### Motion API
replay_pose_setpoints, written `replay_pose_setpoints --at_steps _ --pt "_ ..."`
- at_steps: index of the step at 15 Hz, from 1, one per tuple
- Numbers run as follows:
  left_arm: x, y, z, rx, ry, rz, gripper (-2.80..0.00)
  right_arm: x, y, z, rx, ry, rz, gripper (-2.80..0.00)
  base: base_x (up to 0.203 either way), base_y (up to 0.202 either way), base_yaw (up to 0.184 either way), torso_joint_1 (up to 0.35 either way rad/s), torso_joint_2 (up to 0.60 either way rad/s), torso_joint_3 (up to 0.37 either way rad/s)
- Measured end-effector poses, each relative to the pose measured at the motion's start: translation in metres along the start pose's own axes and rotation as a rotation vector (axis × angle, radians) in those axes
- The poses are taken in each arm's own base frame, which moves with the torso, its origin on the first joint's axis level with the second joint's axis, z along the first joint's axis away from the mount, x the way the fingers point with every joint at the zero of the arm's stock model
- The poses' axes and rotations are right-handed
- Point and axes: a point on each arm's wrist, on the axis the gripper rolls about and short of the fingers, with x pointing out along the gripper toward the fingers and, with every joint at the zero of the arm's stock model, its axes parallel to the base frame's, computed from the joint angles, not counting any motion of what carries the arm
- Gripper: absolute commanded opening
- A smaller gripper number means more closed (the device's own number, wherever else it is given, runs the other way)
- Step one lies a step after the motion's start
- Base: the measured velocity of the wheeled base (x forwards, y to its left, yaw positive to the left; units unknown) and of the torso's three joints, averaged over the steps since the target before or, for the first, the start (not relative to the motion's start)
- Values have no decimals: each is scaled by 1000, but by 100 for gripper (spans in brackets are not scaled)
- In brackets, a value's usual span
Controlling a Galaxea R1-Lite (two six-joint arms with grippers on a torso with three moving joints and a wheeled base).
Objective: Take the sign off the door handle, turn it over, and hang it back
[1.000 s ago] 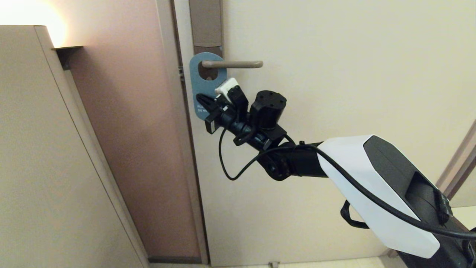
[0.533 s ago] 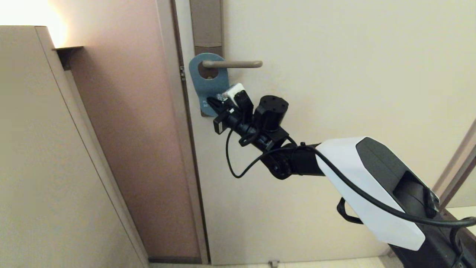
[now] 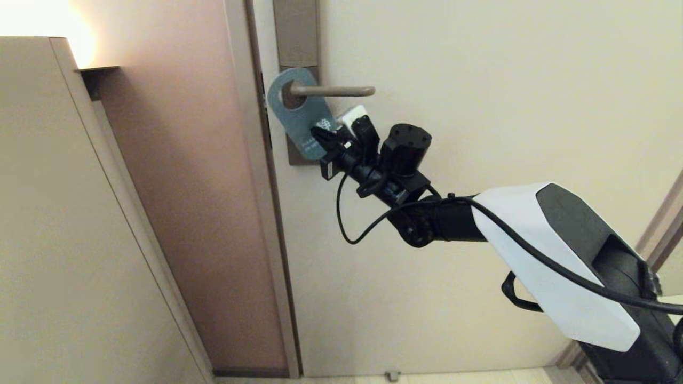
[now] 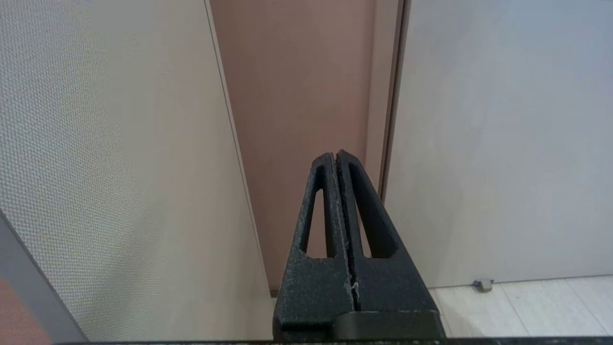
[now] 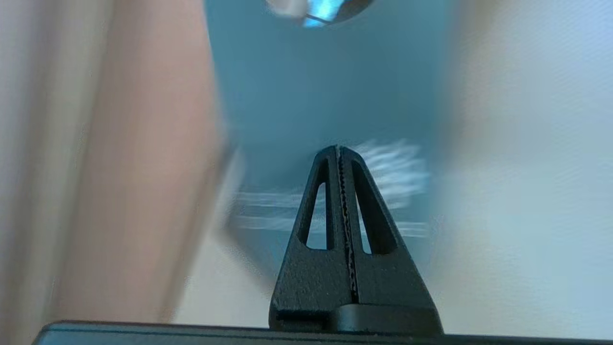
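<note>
Sign [image 3: 300,118], blue side out, hangs by its round hole on the door handle [image 3: 331,91], its lower end swung out toward the lever's free end. Right gripper [image 3: 322,137] sits at that lower end below the handle, its 2 fingers pressed together; whether they pinch the sign cannot be told. Left gripper [image 4: 336,155], also fully closed, is empty, far below the handle near the floor.

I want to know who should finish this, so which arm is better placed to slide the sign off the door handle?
The right. The right gripper is shut, its fingertips against the sign's lower end, which is tilted on the door handle. The left gripper is shut and empty, low by the wall.
</note>
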Motion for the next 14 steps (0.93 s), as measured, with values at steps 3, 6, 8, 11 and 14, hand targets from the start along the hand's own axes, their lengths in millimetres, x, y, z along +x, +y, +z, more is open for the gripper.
replay_pose_setpoints --at_steps 3,6,8,11,14 --pt "0 0 0 1 0 1 -280 -18 -3 3 8 56 7 -280 0 0 0 0 0 0" --pt "0 0 0 0 0 0 -280 -38 -11 16 5 80 0 -280 0 0 0 0 0 0" --pt "0 0 0 0 0 1 -280 -43 -15 29 1 70 -5 -280 0 0 0 0 0 0" --pt "0 0 0 0 0 0 -280 -54 -19 44 -1 74 -8 -280 0 0 0 0 0 0" --pt "0 0 0 0 0 0 -280 -74 -25 42 3 144 -14 -280 0 0 0 0 0 0"
